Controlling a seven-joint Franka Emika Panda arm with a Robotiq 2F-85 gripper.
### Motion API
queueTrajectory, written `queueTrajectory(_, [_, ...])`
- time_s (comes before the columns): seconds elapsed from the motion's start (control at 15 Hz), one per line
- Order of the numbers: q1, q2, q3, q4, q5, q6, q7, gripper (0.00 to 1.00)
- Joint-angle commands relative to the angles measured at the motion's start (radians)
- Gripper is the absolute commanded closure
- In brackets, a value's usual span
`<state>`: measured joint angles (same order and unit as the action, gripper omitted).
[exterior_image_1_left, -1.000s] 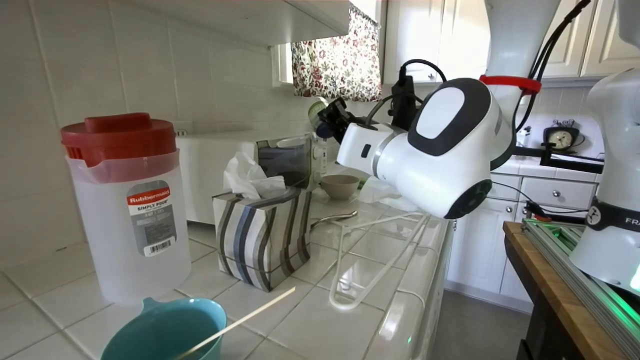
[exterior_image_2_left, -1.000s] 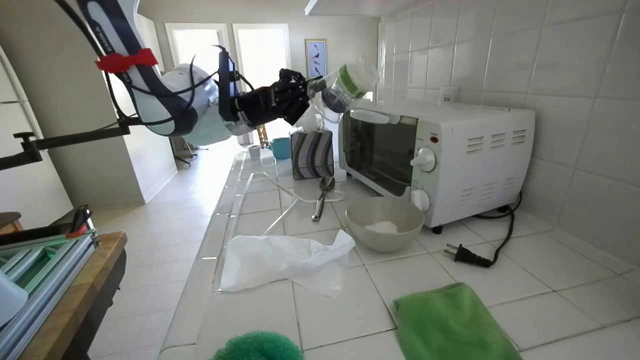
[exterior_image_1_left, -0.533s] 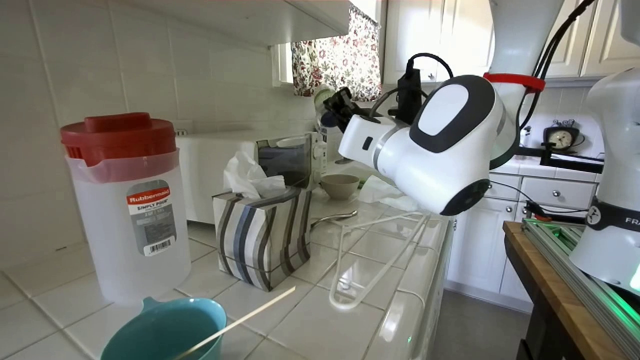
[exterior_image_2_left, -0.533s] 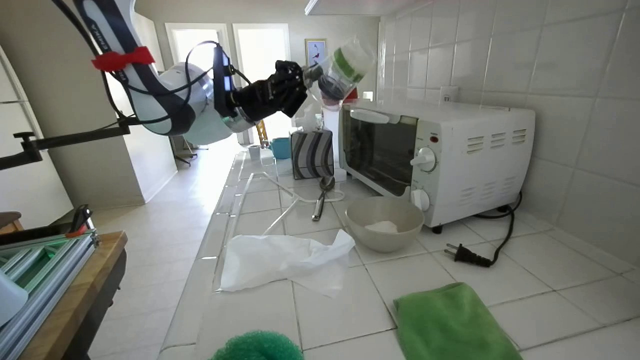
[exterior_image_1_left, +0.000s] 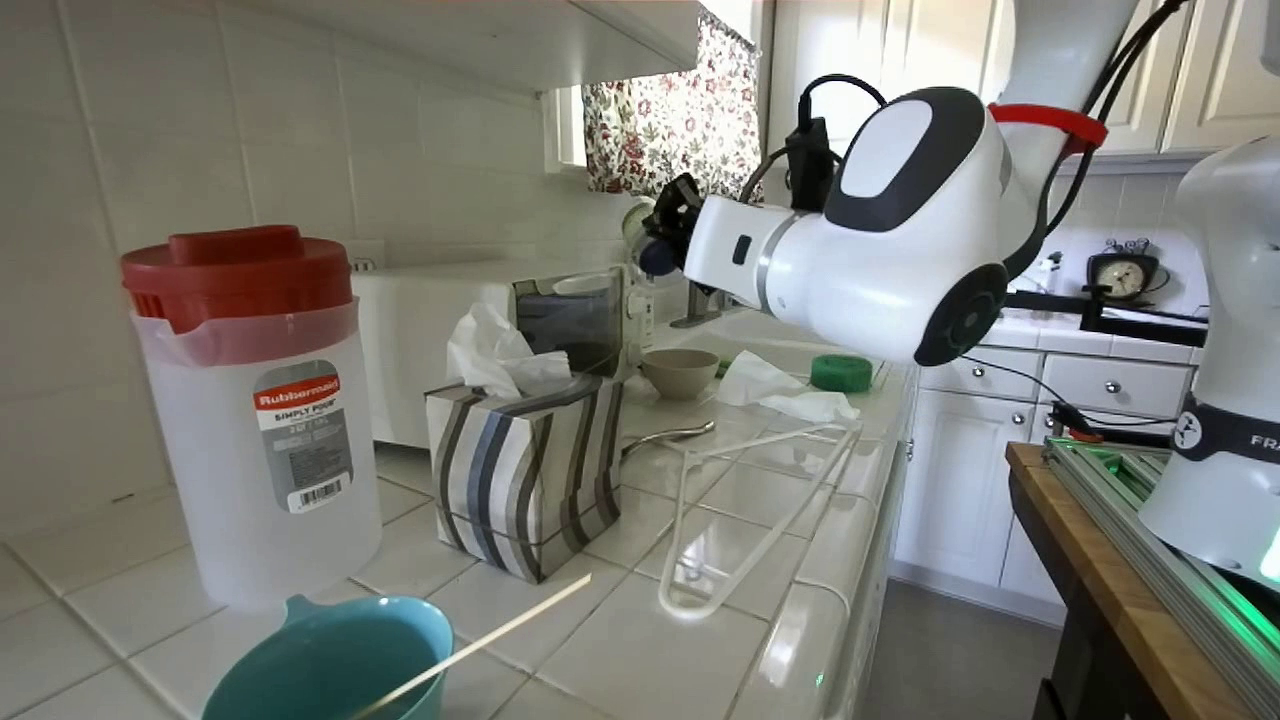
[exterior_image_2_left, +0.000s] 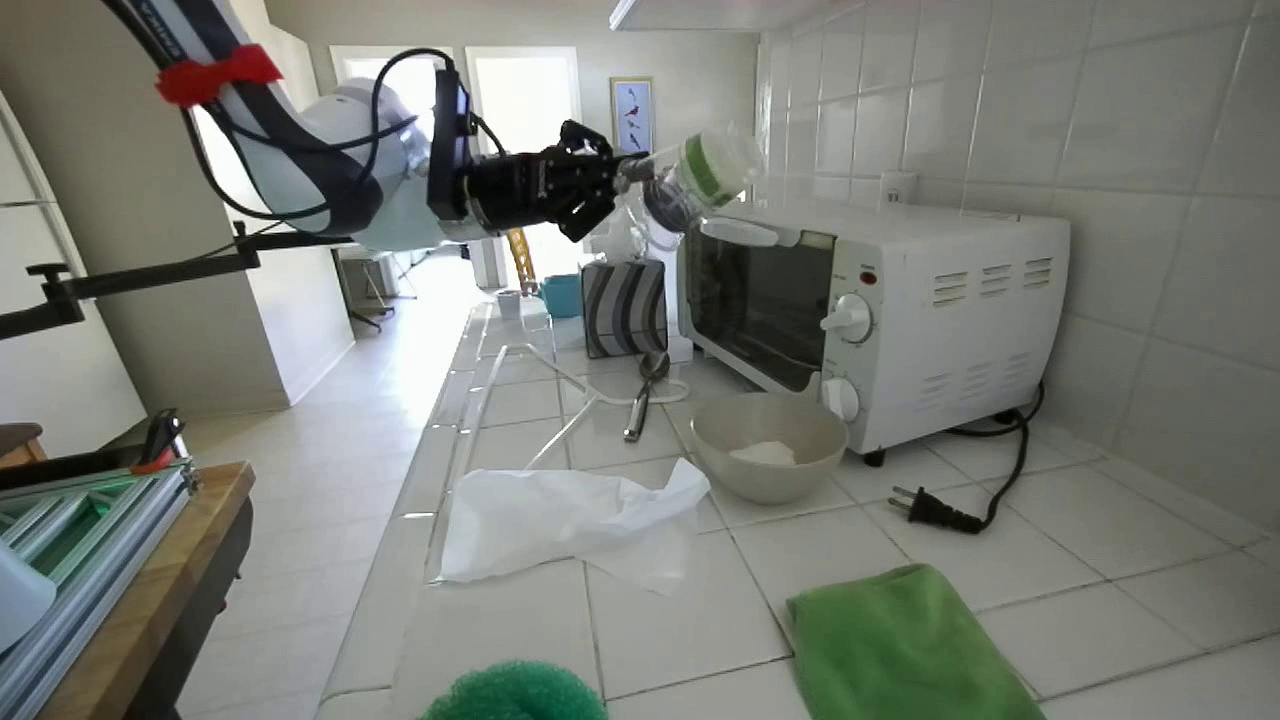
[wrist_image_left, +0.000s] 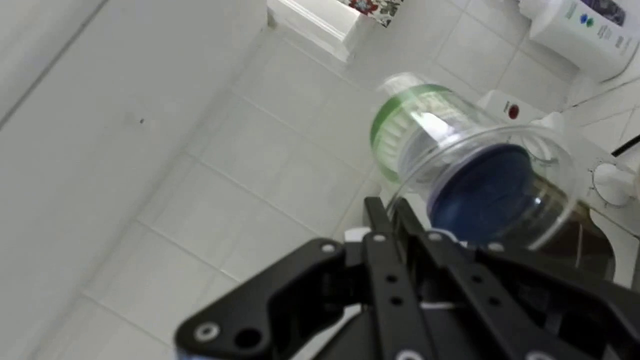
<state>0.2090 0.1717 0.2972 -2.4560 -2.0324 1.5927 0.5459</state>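
Pinching a clear plastic cylindrical container (wrist_image_left: 430, 120) by what looks like its thin, see-through rim, the black two-finger gripper (wrist_image_left: 389, 205) has its jaws nearly together, only that slim wall between the tips. A bright green band circles the container, and a smooth dark blue disc shows through it. In the wrist view it lies at two o'clock from the fingertips; in an exterior view it hangs tilted in the air, at three o'clock from the gripper. From it, the boxy white toaster oven (exterior_image_2_left: 960, 320) sits between four and five o'clock, a cardboard tissue box with wavy grey stripes (exterior_image_2_left: 625, 310) at seven, and a round, matte beige bowl (exterior_image_2_left: 790, 483) near six. Around the bowl, on glossy square white tiles (exterior_image_2_left: 690, 630), lie a shiny metal spoon (exterior_image_2_left: 641, 405) at ten o'clock, a crumpled, translucent white sheet (exterior_image_2_left: 560, 520) at eight and a soft, folded green cloth (exterior_image_2_left: 900, 640) at five.
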Motion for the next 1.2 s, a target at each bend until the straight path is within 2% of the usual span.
queueTrajectory(0.0, [0.022,-0.019,-0.012,-0.033,-0.021,-0.12,-0.01,0.98])
queueTrajectory(0.13, [0.023,-0.01,-0.011,-0.038,-0.011,-0.168,-0.011,0.98])
queueTrajectory(0.2, [0.018,-0.021,-0.011,-0.049,-0.012,-0.134,-0.037,0.98])
queueTrajectory(0.27, [0.029,0.008,-0.014,-0.043,-0.018,-0.236,-0.02,0.98])
queueTrajectory(0.33, [0.019,-0.003,-0.01,-0.042,0.014,-0.169,-0.035,0.98])
queueTrajectory(0.47, [0.025,0.017,-0.014,-0.041,0.014,-0.248,-0.038,0.98])
queueTrajectory(0.53, [0.009,-0.014,-0.008,-0.05,0.029,-0.127,-0.072,0.98])
queueTrajectory(0.6, [0.024,0.023,-0.013,-0.037,0.033,-0.246,-0.056,0.98])
queueTrajectory(0.67, [0.009,-0.004,-0.008,-0.041,0.056,-0.128,-0.085,0.98])
queueTrajectory(0.8, [0.008,-0.014,-0.005,-0.042,0.088,-0.075,-0.102,0.98])
queueTrajectory(0.87, [0.014,-0.002,-0.01,-0.039,0.083,-0.104,-0.115,0.98])
queueTrajectory(0.93, [0.009,-0.017,-0.01,-0.045,0.089,-0.058,-0.137,0.98])
queueTrajectory(1.07, [0.025,0.012,-0.019,-0.035,0.073,-0.181,-0.125,0.98])
queueTrajectory(1.13, [0.024,0.014,-0.019,-0.035,0.068,-0.197,-0.116,0.98])
